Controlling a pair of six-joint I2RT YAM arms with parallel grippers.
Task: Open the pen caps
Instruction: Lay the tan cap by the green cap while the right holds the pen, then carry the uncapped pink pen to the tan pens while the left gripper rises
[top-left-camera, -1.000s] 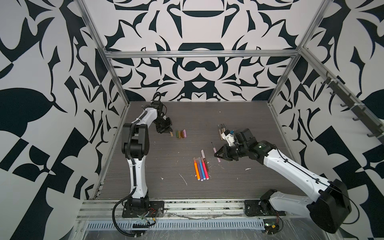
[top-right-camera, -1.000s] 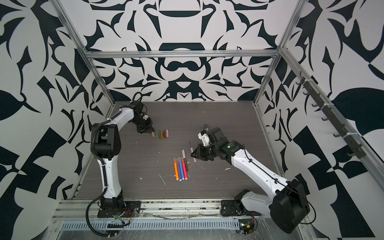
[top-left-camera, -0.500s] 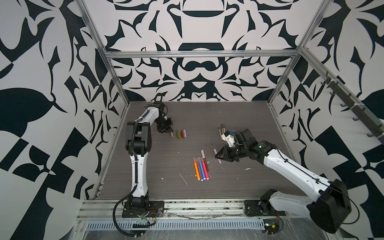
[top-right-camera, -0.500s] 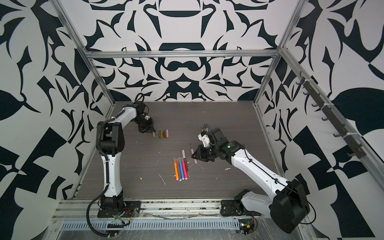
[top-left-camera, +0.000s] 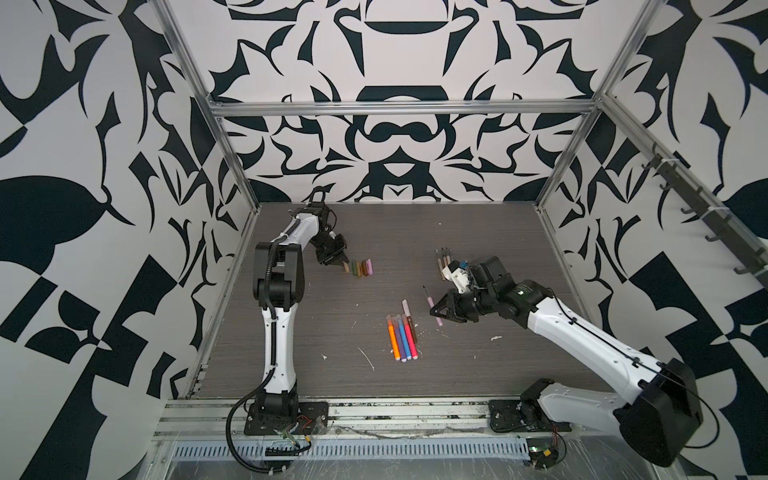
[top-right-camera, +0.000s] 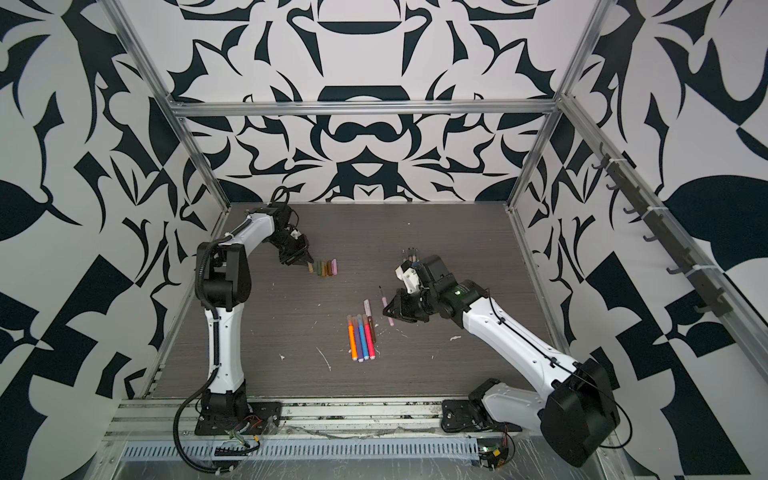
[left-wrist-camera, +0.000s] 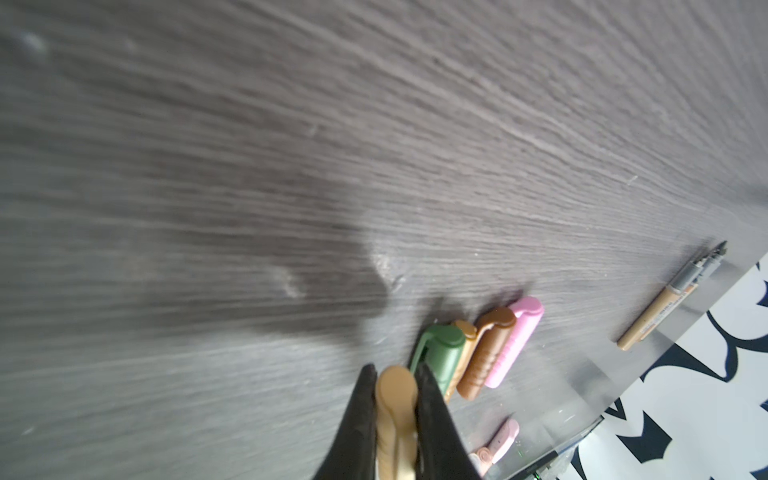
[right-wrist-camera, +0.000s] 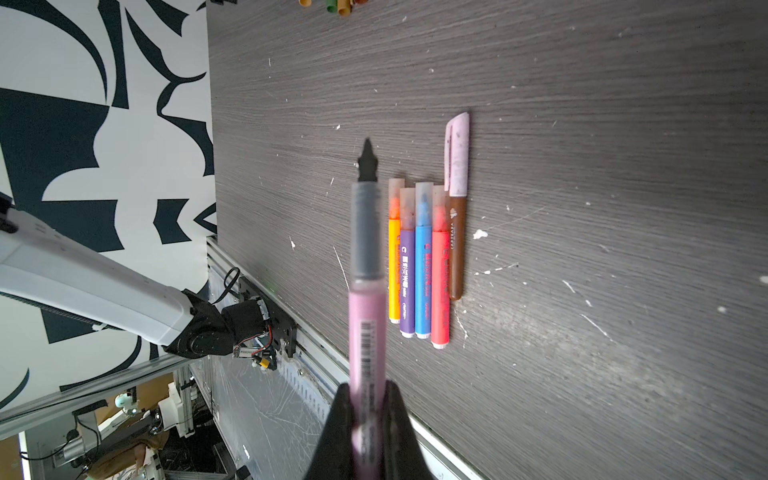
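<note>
My left gripper (left-wrist-camera: 395, 368) is shut on a tan pen cap (left-wrist-camera: 395, 399), low over the table at the left end of a row of loose pen caps: green (left-wrist-camera: 442, 349), tan, brown (left-wrist-camera: 486, 353) and pink (left-wrist-camera: 513, 340). Both top views show this left gripper (top-left-camera: 344, 266) (top-right-camera: 309, 266) at the back left. My right gripper (right-wrist-camera: 368, 388) (top-left-camera: 434, 312) is shut on the rear of a pink pen (right-wrist-camera: 365, 324) (top-left-camera: 428, 297), uncapped, its black tip bare. Four bright capped pens (right-wrist-camera: 419, 266) (top-left-camera: 401, 338) lie side by side, with a brown pen wearing a lilac cap (right-wrist-camera: 457, 166) beside them.
A bundle of uncapped pens (top-left-camera: 444, 259) lies at the back right, partly behind my right wrist. White flecks (top-left-camera: 494, 338) dot the dark wood-grain table (top-left-camera: 374, 232). Aluminium frame rails (top-left-camera: 224, 291) and patterned walls close in the table's sides and back.
The left arm's elbow has swung a little to the right while its gripper stays at the left end of the cap row. The right arm and pink pen have not moved.
</note>
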